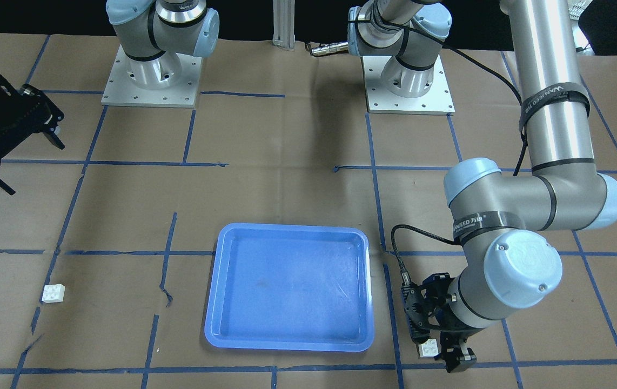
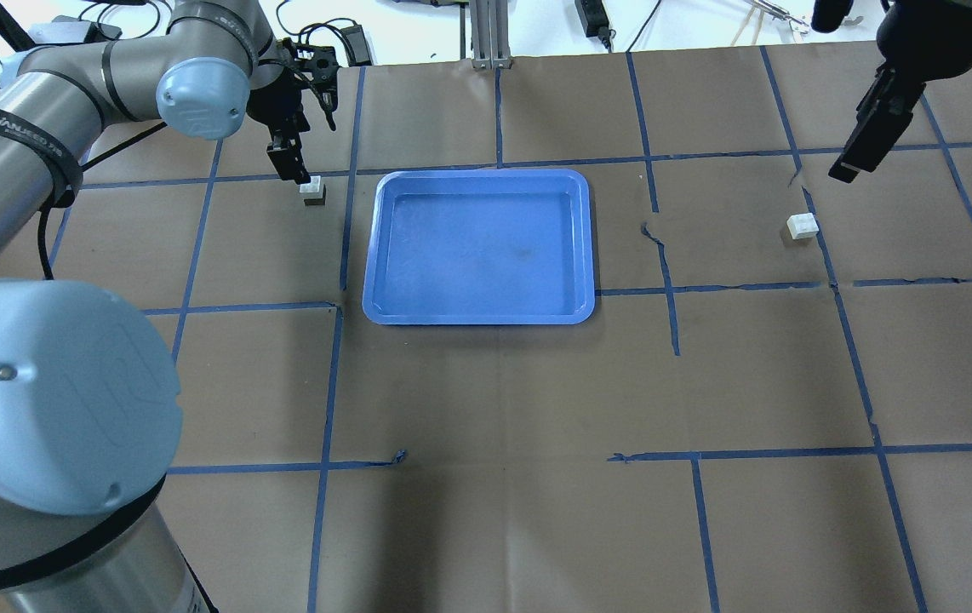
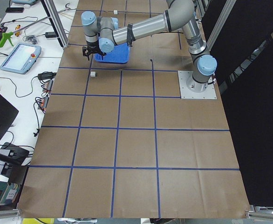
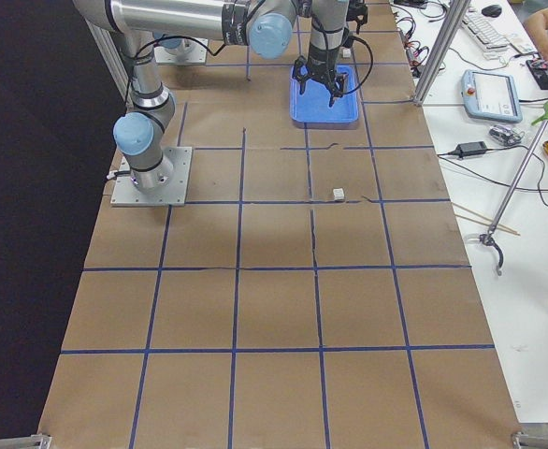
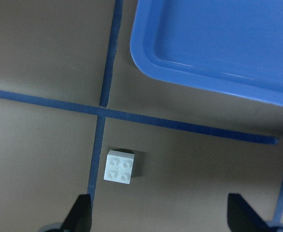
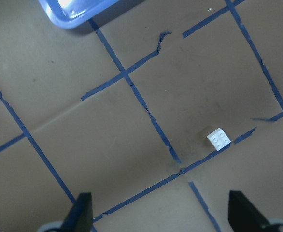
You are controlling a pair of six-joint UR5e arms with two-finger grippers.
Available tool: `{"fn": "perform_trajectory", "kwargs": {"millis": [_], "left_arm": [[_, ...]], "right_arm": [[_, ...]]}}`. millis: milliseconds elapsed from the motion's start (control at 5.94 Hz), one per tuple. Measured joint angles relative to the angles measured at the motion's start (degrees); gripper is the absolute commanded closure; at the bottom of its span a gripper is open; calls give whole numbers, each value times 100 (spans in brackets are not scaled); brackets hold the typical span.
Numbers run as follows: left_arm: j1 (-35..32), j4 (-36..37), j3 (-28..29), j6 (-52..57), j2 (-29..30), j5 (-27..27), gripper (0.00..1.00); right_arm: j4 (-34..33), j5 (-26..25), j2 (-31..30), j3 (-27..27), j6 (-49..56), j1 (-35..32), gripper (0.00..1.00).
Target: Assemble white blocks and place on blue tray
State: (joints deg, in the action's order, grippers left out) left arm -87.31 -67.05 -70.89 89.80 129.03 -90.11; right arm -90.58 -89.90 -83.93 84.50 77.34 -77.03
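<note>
One white block (image 2: 311, 189) lies on the brown paper just left of the blue tray (image 2: 482, 247). My left gripper (image 2: 288, 163) hovers over it, open and empty. In the left wrist view the block (image 5: 120, 166) lies between the open fingers (image 5: 82, 212), nearer the left one, with the tray's corner (image 5: 219, 43) above. The other white block (image 2: 802, 226) lies far right of the tray. My right gripper (image 2: 850, 162) hangs open and empty above and behind it. The right wrist view shows that block (image 6: 219, 138) well below the gripper.
Blue tape lines cross the brown paper in a grid, torn in places (image 2: 663, 247). The arm bases (image 1: 152, 75) stand at the robot's side of the table. An aluminium post (image 2: 486, 34) stands at the far edge. The tray holds nothing.
</note>
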Motion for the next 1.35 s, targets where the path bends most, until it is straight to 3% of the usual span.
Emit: {"fn": "perform_trajectory", "kwargs": {"millis": [505,842,1010,1347], "left_arm": [[177,-15,571,990,738,26,1],[291,-56,449,1021,837,69,2],[298,-70,375,1019,822,174,10],[305,-29,186,1043,782,264,48]], "right_arm": [[-267,468,532,-172,3155,598,0],[-269,985,868,-350,4113,949,0],[-278,1357,1083,-382,4442,1149,0],[-291,1964,1758,-401,4860,1502,0]]}}
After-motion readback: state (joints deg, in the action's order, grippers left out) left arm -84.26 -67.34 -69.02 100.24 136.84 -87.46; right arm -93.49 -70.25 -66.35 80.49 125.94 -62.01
